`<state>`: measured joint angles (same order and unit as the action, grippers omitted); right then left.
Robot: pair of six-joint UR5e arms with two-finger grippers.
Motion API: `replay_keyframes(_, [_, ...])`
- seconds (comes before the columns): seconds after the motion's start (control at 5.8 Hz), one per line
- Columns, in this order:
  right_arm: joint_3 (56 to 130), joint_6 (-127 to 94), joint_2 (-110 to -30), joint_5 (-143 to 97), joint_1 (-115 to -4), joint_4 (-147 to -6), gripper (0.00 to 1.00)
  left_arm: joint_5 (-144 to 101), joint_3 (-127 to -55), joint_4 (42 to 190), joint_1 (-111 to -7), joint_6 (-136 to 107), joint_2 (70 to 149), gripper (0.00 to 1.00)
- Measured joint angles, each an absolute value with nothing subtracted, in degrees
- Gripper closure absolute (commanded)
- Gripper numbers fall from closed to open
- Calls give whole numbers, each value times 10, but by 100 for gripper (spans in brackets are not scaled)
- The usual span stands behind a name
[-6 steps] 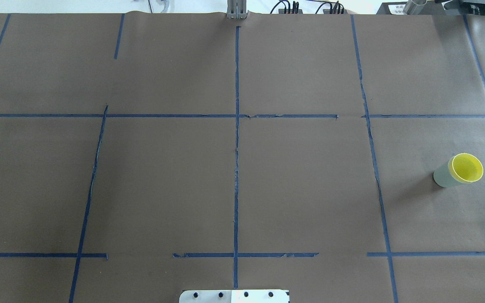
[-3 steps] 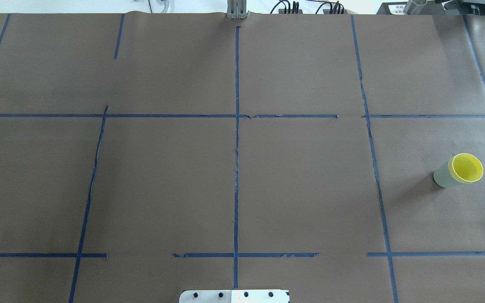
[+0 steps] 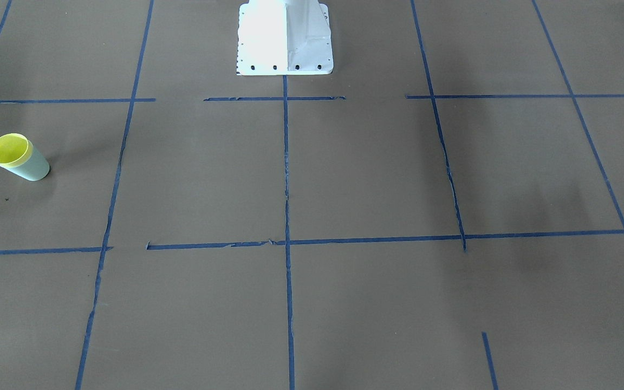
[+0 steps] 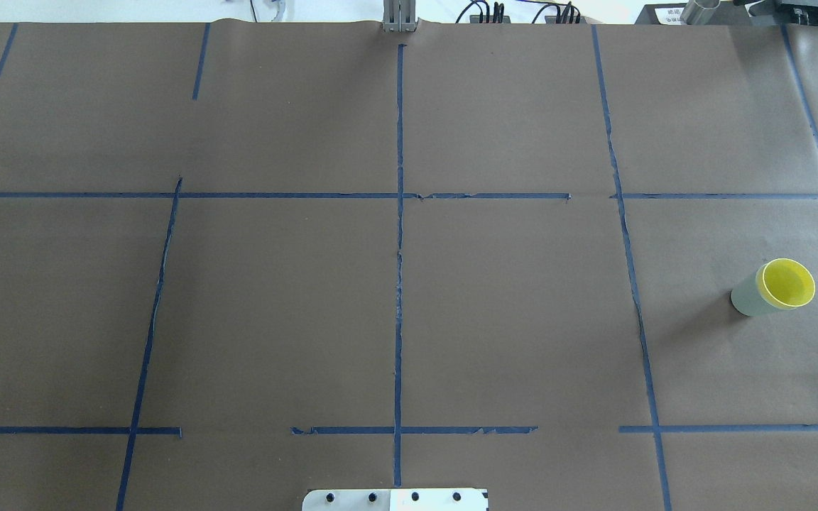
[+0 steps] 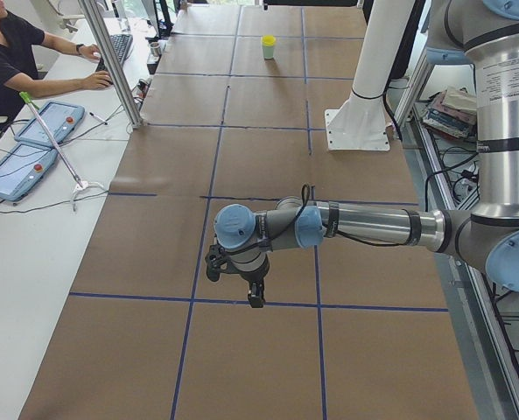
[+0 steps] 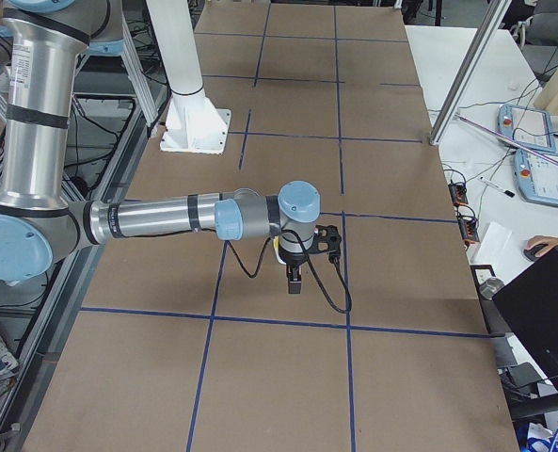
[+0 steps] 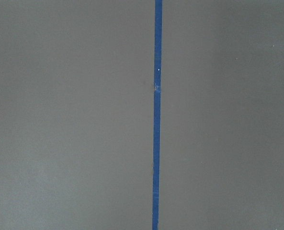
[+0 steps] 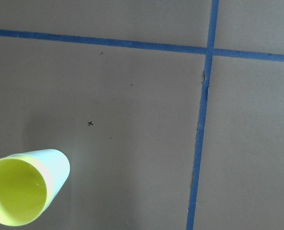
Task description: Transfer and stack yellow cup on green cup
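Seen from the robot's left end of the table (image 4: 274, 319), the left arm (image 5: 373, 226) is nearest. Its upper part stands upright at the edge, and its forearm reaches out level over the brown paper. The wrist is bent so that the left gripper (image 5: 254, 297) points straight down. It hangs well above the paper, close to a line of blue tape (image 7: 156, 143). It shows only in this side view, so it cannot be told how far its fingers are parted, but they hold nothing. The left wrist camera sees only paper and that tape.

Farther along, the white pedestal (image 5: 368, 79) is bolted at the table's robot side. Across from it an operator (image 5: 14, 52) sits at a bench with one hand at a keyboard (image 5: 119, 48) and the other on a mouse.

Beyond the pedestal the right arm (image 6: 156, 218) takes the same pose: upright column, level forearm, wrist turned down. The right gripper (image 6: 294, 281) hangs over the paper beside a tape line. Its opening cannot be told either, as only the end camera shows it.

Farthest off, near the table's right end, the green cup (image 4: 748, 298) stands upright on the paper. The yellow cup (image 4: 787, 282) is nested inside it, with only its rim and inside showing. The right wrist camera looks down on the pair in its lower left corner, clear of the gripper.
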<state>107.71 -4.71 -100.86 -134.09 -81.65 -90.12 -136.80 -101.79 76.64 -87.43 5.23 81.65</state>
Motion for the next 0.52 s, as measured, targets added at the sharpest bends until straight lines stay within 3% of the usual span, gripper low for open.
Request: replay_keyframes(0.52, [1078,-27,-1022,-1340,-813,-903,0,-1365,-1010,771,-873,55,851,0])
